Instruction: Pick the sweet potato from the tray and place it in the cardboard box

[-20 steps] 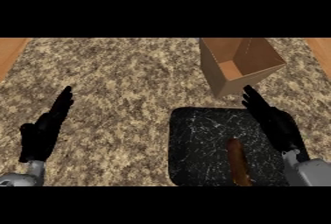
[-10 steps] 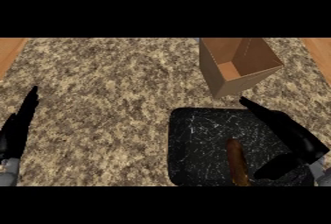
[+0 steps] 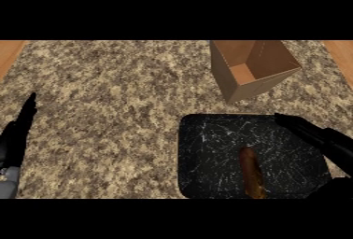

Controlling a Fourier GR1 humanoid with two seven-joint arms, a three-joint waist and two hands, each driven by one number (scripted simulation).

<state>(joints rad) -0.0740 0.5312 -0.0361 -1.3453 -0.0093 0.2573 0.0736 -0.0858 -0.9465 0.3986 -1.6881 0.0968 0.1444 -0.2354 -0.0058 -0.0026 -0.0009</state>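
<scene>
- Since a second ago the right hand (image 3: pixel 324 140) has swung out to the tray's right edge, off the potato (image 3: pixel 252 172), and the left hand (image 3: pixel 19 128) has slid to the bench's left edge.
- Potato lies free on the tray (image 3: pixel 207 154), right of centre, untouched.
- Right fingers are straight and hold nothing, likely lining up a side approach.
- Left fingers are straight, resting.
- Box (image 3: pixel 251 67) stands open just beyond the tray, ready to receive.
</scene>
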